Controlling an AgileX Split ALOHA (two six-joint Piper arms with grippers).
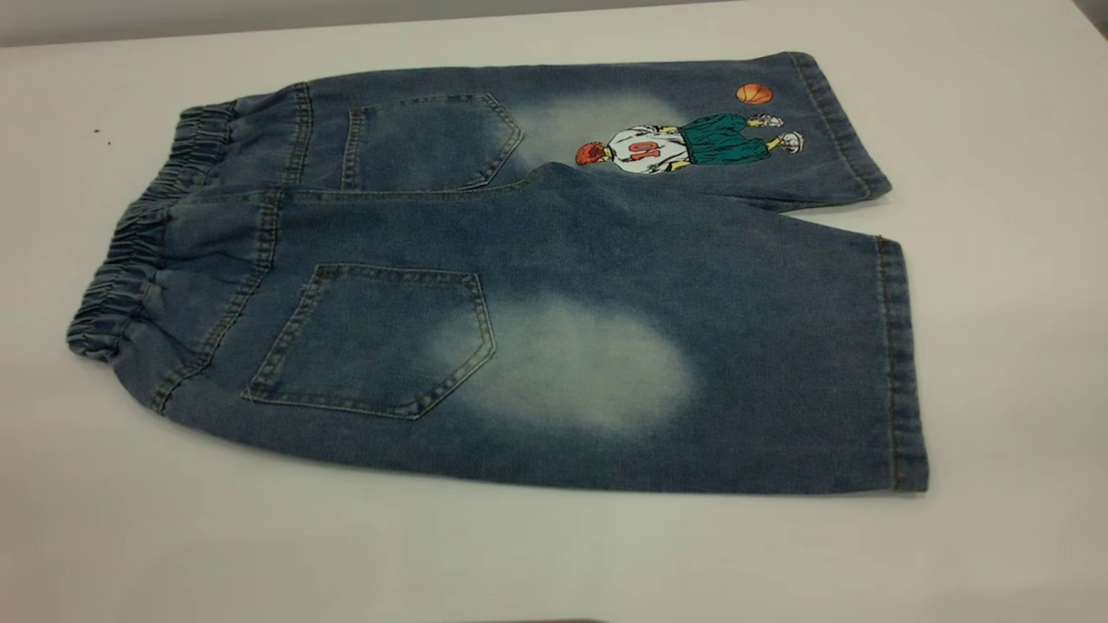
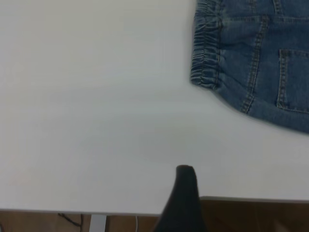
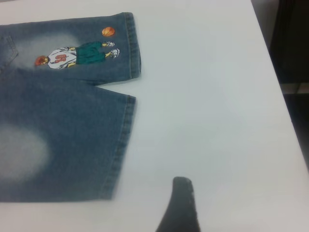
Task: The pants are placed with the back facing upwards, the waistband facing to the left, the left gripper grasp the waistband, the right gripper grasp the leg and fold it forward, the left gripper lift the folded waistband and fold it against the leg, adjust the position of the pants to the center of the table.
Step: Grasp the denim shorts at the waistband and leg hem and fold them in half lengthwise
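Our left gripper (image 2: pixel 185 193) shows only one dark fingertip over the bare table (image 2: pixel 96 121) near its edge, well apart from the waistband (image 2: pixel 206 53); we cannot tell how its jaws stand. Our right gripper (image 3: pixel 181 203) likewise shows a single dark tip beside the hem of the leg (image 3: pixel 58 145), touching nothing, and we cannot tell its state either. We see the pants (image 1: pixel 519 285) lying flat and unfolded, back pockets up, waistband toward the left arm's side, the basketball-player print (image 1: pixel 684 143) on the far leg.
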